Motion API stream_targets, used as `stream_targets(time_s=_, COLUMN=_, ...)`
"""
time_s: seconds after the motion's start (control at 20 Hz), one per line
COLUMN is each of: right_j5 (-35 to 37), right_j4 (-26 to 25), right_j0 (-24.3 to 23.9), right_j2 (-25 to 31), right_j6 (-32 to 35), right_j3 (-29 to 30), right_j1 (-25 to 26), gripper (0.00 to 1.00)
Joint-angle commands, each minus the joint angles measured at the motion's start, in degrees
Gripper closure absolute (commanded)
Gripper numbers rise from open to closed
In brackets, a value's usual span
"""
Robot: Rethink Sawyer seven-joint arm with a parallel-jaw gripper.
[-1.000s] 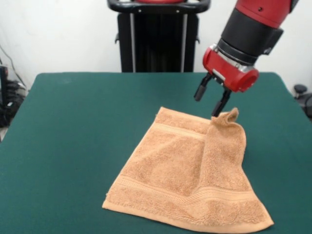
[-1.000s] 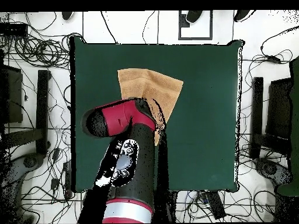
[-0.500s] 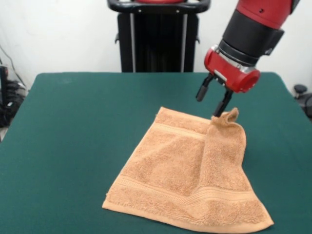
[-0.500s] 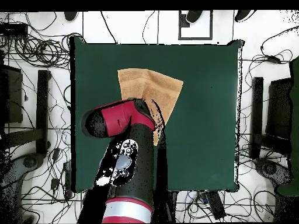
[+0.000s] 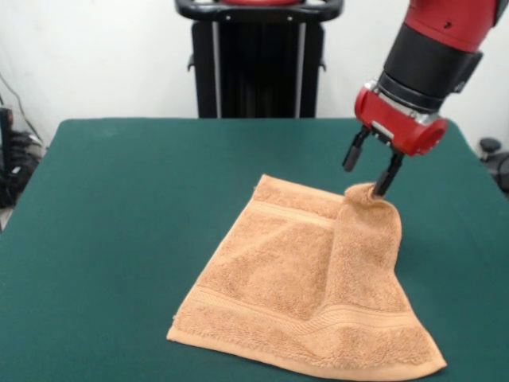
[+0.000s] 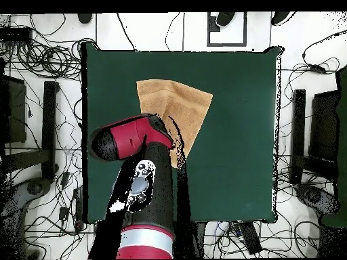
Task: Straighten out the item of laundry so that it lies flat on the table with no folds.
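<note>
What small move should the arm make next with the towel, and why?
Probably draw the claw a little further toward the right side of the front view and down to the table. The towel has one corner folded over on itself, and the open claw has a finger at that raised corner, so spreading it outward should undo the fold.

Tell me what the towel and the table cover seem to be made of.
The towel: likely terry cloth, orange-tan, with a fuzzy looped pile and flat woven bands near two edges. The table cover: probably felt or a similar matte cloth, dark green, with no shine or visible weave.
</note>
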Motion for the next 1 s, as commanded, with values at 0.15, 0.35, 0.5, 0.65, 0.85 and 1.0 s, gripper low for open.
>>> stream_targets(time_s=0.15, right_j5=-2.3, right_j4=-3.1, right_j0=-2.0, right_j2=7.9, right_j6=-10.9, right_j3=7.0, right_j1=1.1, gripper=0.00)
stream_targets(time_s=0.35, right_j5=-1.8, right_j4=-4.0, right_j0=-2.6, right_j2=7.9, right_j6=-11.0, right_j3=6.9, right_j1=1.8, gripper=0.00)
stream_targets(time_s=0.5, right_j5=-2.6, right_j4=-4.8, right_j0=-3.6, right_j2=8.4, right_j6=-11.5, right_j3=7.0, right_j1=2.5, gripper=0.00)
stream_targets(time_s=0.65, right_j5=-2.5, right_j4=-5.7, right_j0=-4.2, right_j2=8.8, right_j6=-11.4, right_j3=6.7, right_j1=3.0, gripper=0.00)
stream_targets(time_s=0.85, right_j5=-1.6, right_j4=-6.5, right_j0=-5.0, right_j2=9.5, right_j6=-11.4, right_j3=6.6, right_j1=3.0, gripper=0.00)
stream_targets(time_s=1.0, right_j5=-1.7, right_j4=-7.0, right_j0=-5.9, right_j2=10.1, right_j6=-11.6, right_j3=6.4, right_j1=3.4, gripper=0.00)
